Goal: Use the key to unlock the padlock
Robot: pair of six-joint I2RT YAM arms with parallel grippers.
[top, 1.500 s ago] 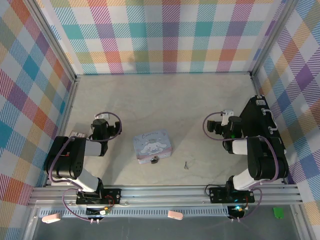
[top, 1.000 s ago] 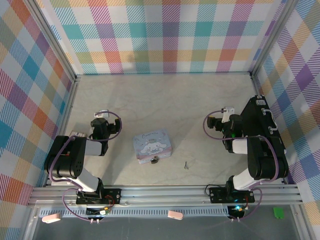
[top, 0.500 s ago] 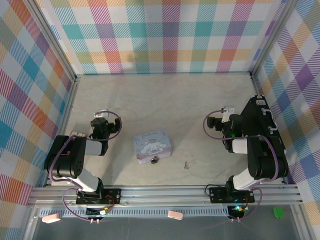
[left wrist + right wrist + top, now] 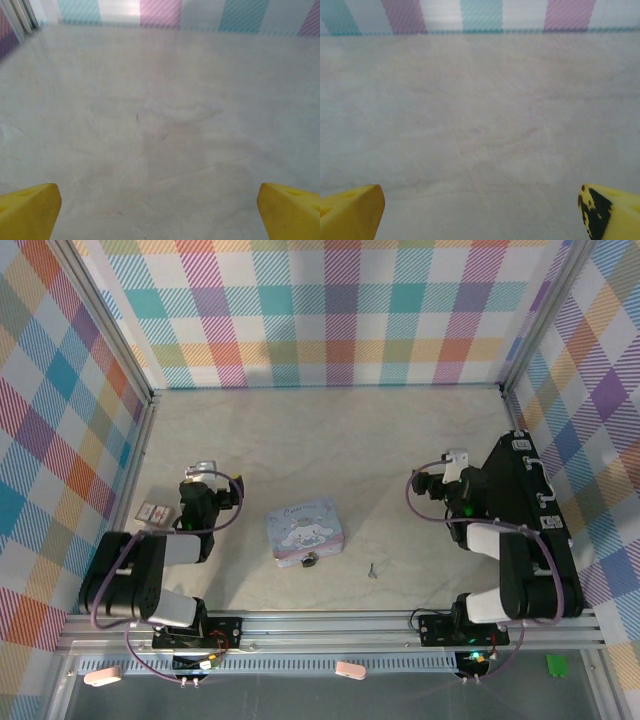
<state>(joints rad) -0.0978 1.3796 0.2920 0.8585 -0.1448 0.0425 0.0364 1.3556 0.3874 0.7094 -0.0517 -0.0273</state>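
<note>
Far left, my left claw hangs over bare bench, its yellow fingers spread right out to the corners of the wrist view, nothing between them but pale surface. Two small cards lie just left of that arm. Moving along to the middle: the pastel puppy tin sits flat, and there's the padlock, dark and tiny, tucked up against the tin's near edge, touching it as far as I can tell. A little further right, the key lies alone on the bench, near the padlock but apart from it, and well clear of both my claws. Over on the right, my right claw is gaping just as wide, empty too, one fingertip scuffed with black, facing the plaid back wall.
</note>
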